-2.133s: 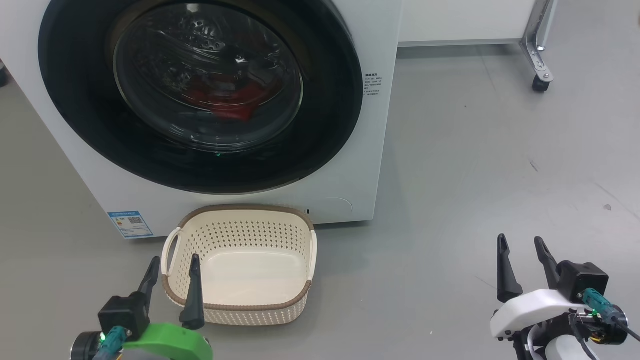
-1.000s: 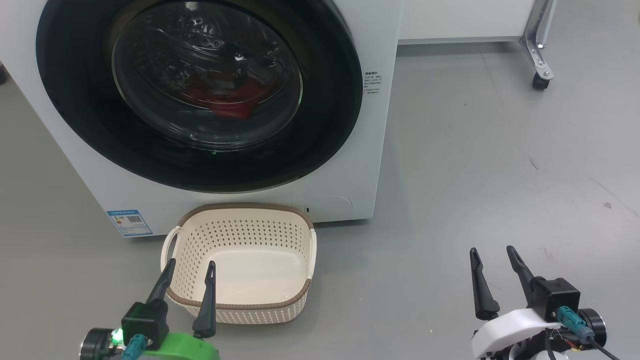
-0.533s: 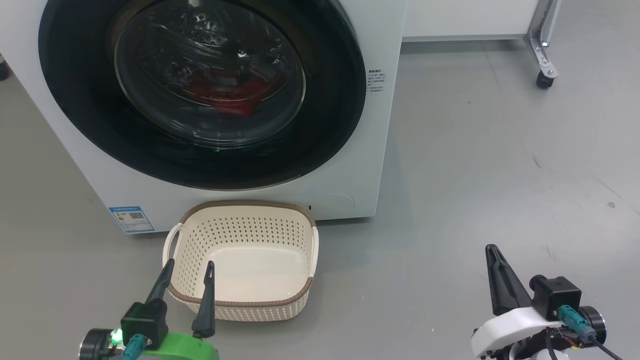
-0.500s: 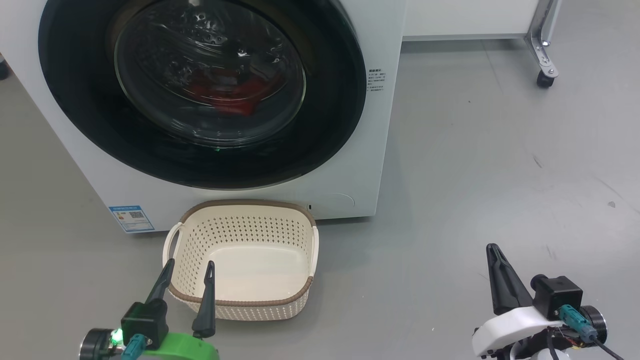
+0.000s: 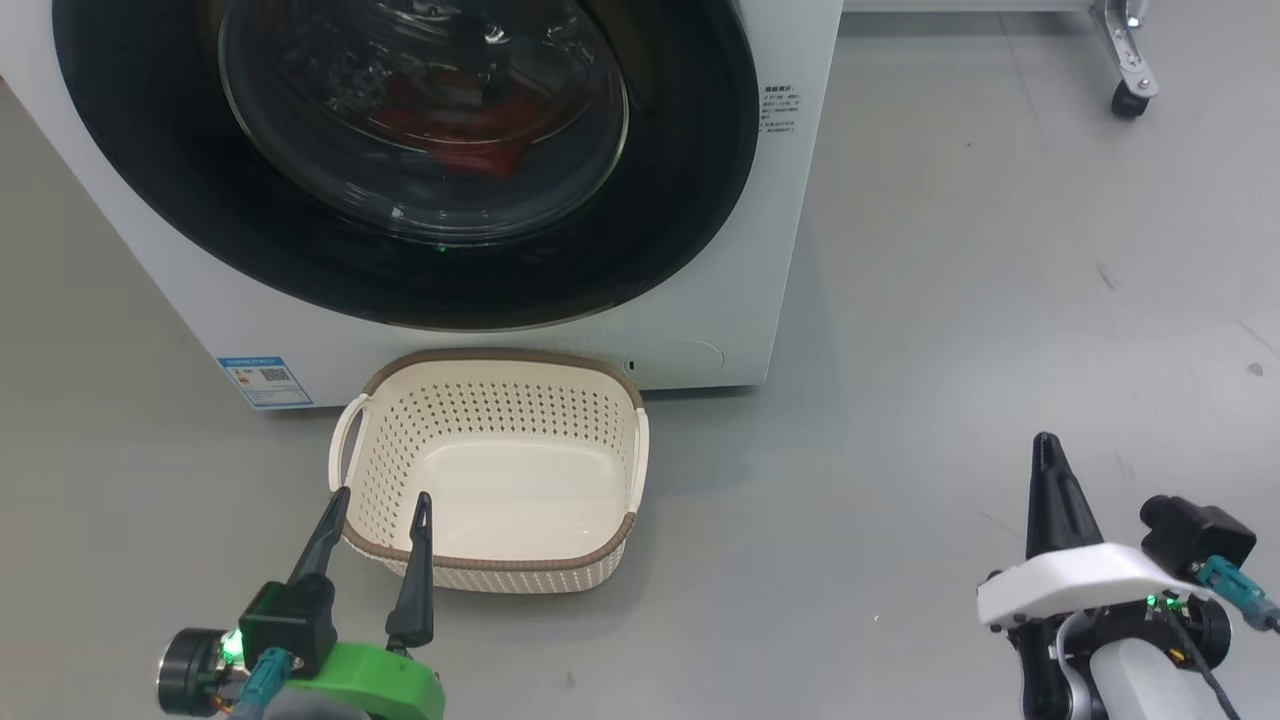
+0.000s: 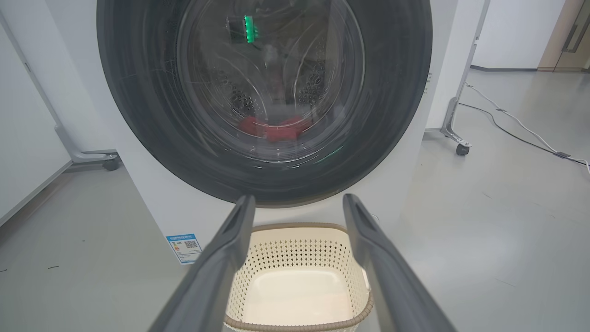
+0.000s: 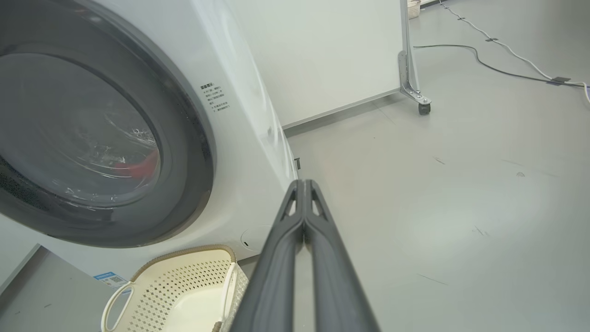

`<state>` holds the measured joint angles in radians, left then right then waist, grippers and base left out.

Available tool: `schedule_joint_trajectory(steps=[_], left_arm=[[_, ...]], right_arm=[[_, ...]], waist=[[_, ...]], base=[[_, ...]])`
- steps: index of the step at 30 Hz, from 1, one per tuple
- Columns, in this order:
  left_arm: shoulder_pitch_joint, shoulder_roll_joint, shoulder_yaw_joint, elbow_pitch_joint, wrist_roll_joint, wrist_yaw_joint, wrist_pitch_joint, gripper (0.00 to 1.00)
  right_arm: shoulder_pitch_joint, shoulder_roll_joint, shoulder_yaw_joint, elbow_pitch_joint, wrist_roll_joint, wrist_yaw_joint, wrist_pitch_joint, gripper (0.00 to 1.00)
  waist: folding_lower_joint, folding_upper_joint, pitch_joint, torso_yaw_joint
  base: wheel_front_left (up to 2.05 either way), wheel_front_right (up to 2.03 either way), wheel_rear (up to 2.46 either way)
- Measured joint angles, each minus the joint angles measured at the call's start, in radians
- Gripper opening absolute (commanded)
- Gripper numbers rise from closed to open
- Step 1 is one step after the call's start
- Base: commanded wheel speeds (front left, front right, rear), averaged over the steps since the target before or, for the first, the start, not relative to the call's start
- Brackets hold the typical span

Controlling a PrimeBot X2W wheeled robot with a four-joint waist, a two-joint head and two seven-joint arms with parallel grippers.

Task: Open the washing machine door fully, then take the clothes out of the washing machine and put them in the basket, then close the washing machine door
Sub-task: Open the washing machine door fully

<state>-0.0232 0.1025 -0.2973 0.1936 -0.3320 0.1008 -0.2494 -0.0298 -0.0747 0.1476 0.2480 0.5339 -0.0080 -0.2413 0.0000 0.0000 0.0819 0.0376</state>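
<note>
Washing machine door (image 5: 690,200) closed flush on the white washing machine (image 5: 790,260), glossy black rim round a bulging glass bowl. Behind the glass, low in the drum, red clothes (image 5: 470,125). Blue label (image 5: 264,380) with a QR code at lower left; printed text (image 5: 777,110) right of the door, too small to read. Just below, on the grey floor (image 5: 950,300), the cream basket (image 5: 490,356), bare bottom showing. Left gripper (image 5: 383,496) spread wide at its near rim; right gripper (image 5: 1046,440) pinched together, well off right.

1. Looks like a robotics test lab.
2. Smooth, scuffed grey floor (image 5: 950,250).
3. White partition panels (image 7: 322,55) on steel caster legs (image 7: 417,99).
4. Dark cable (image 7: 442,46) taped across floor.
5. Big white front-loading washing machine (image 5: 800,200) standing free.
</note>
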Motion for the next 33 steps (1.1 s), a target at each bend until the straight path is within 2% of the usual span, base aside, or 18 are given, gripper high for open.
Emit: schedule_joint_trajectory(steps=[9, 15, 21, 23, 26, 33], left_arm=[[-0.050, -0.005, 0.005, -0.027, 0.009, 0.000, 0.000, 1.00], [-0.093, -0.017, 0.005, -0.042, 0.016, 0.000, 0.000, 1.00], [-0.132, -0.023, 0.004, -0.044, 0.017, -0.003, 0.000, 1.00], [-0.144, -0.024, 0.002, -0.045, 0.017, -0.007, 0.000, 1.00], [-0.162, -0.028, 0.000, -0.045, 0.018, -0.011, 0.000, 1.00], [-0.201, -0.040, -0.012, -0.045, 0.018, -0.027, -0.002, 1.00]], right_arm=[[-0.157, 0.020, -0.107, -0.003, 0.304, 0.078, 0.110, 0.00], [-0.317, 0.022, -0.195, -0.003, 0.522, 0.086, 0.196, 0.00], [-0.477, 0.021, -0.258, 0.023, 0.729, 0.084, 0.308, 0.00], [-0.523, 0.021, -0.272, 0.036, 0.783, 0.074, 0.345, 0.00], [-0.585, 0.019, -0.279, 0.056, 0.840, 0.056, 0.400, 0.00], [-0.738, 0.009, -0.261, 0.098, 0.892, 0.004, 0.534, 0.00]], waist=[[0.0000, 0.0000, 0.082, 0.016], [0.0000, 0.0000, 0.145, 0.031], [0.0000, 0.0000, 0.204, 0.048], [0.0000, 0.0000, 0.222, 0.056], [0.0000, 0.0000, 0.248, 0.068], [0.0000, 0.0000, 0.306, 0.104]], base=[[0.00, 0.00, 0.00], [0.00, 0.00, 0.00], [0.00, 0.00, 0.00], [0.00, 0.00, 0.00], [0.00, 0.00, 0.00], [0.00, 0.00, 0.00]])
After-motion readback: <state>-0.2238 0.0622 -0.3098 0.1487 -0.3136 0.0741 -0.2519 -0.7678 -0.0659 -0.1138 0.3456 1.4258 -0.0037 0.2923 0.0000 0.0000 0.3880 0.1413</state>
